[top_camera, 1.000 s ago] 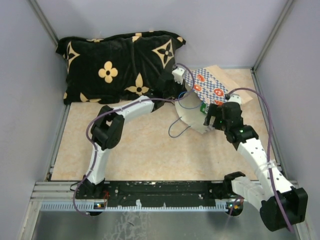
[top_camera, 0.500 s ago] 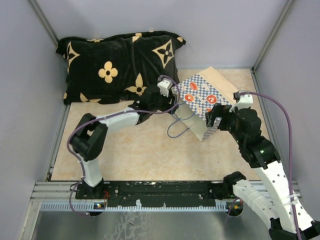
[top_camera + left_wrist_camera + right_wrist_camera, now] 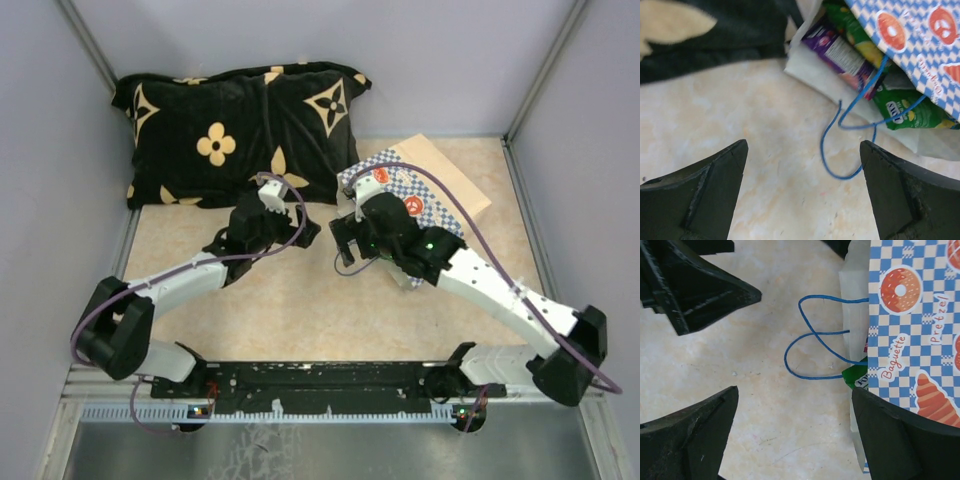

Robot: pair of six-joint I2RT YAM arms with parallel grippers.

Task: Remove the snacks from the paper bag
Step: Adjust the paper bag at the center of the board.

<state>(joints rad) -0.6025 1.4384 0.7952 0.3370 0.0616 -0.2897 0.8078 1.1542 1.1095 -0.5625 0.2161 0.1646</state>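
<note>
Student: Cushion (image 3: 230,130) at the far-left corner: part of it?
Tutor: No. Paper bag (image 3: 440,185) lies tipped toward the far-right corner, mouth facing left. Left gripper (image 3: 802,145) and right gripper (image 3: 795,390) are both wide and empty, the left facing that mouth, the right pointing left across its front, likely to reach the snacks (image 3: 840,52) showing just inside, behind the cord handles (image 3: 785,360).

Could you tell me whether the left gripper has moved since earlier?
Yes. The left gripper has pulled back down-left in the top view, away from the cushion.
</note>
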